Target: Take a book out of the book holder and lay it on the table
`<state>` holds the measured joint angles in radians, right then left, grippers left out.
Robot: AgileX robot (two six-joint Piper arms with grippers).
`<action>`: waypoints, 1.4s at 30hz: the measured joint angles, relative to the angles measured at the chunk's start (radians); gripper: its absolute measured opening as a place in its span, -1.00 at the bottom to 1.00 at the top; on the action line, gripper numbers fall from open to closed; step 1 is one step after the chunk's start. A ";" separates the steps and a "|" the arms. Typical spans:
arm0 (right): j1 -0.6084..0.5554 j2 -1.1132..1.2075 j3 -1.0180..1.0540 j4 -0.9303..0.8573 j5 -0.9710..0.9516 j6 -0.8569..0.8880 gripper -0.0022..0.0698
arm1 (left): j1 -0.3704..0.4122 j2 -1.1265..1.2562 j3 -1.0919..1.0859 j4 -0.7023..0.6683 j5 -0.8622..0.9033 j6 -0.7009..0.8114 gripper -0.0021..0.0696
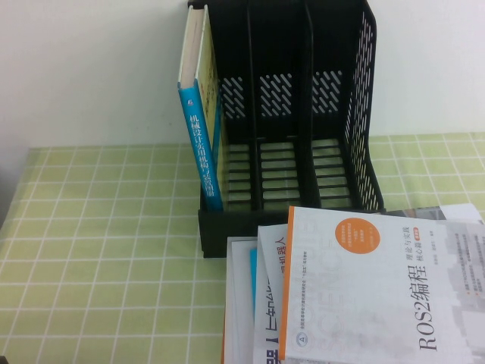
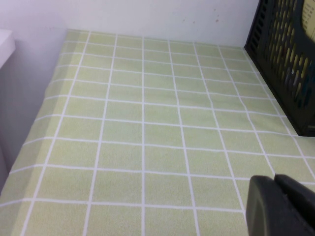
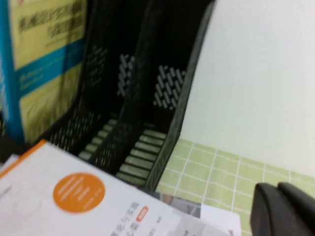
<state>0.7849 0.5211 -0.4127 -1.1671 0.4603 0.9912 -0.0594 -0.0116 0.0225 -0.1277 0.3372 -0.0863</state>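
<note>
A table covered in a light green cloth with a white grid (image 1: 98, 250) fills the scene, set against a plain white wall (image 1: 91, 68). At the back of the table stands a tall black perforated plastic book holder (image 1: 333, 144) with several upright compartments. Its leftmost compartment holds one upright book with a blue spine and a yellow cover (image 1: 203, 136); the other compartments hold no books.

Just in front of the holder, at the near right of the table, lies a stack of books. On top is a large white book with an orange spine edge and an orange circle on its cover (image 1: 379, 288), lying flat. Beneath it, partly showing, are a white book with large dark lettering (image 1: 267, 303) and another pale book (image 1: 236, 303).

The left gripper (image 2: 280, 206) hovers over bare cloth, well left of the holder; its dark fingers look pressed together, grasping nothing. The right gripper (image 3: 285, 209) hangs well in front of the holder; its fingers also look closed and empty.
</note>
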 joint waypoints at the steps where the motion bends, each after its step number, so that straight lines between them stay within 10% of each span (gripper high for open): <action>1: -0.064 -0.012 0.000 0.017 -0.035 0.046 -0.94 | 0.000 0.000 0.000 0.000 0.000 0.000 -0.95; 11: -0.534 -0.185 0.210 0.029 -0.503 0.241 -0.94 | 0.000 0.000 0.000 0.000 0.000 0.000 -0.95; 25: -0.598 -0.297 0.299 -0.035 -0.474 0.323 -0.94 | 0.000 0.000 0.000 0.000 0.001 0.002 -0.95; 34: -0.600 -0.394 0.308 0.805 -0.284 -0.673 -0.94 | 0.000 0.000 0.000 0.000 0.001 0.002 -0.95; 42: -0.600 -0.527 0.433 0.940 -0.254 -0.815 -0.94 | 0.000 0.000 0.000 0.000 0.002 0.002 -0.95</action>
<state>0.1850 -0.0056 0.0207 -0.2275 0.2060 0.1765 -0.0594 -0.0116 0.0225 -0.1277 0.3396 -0.0844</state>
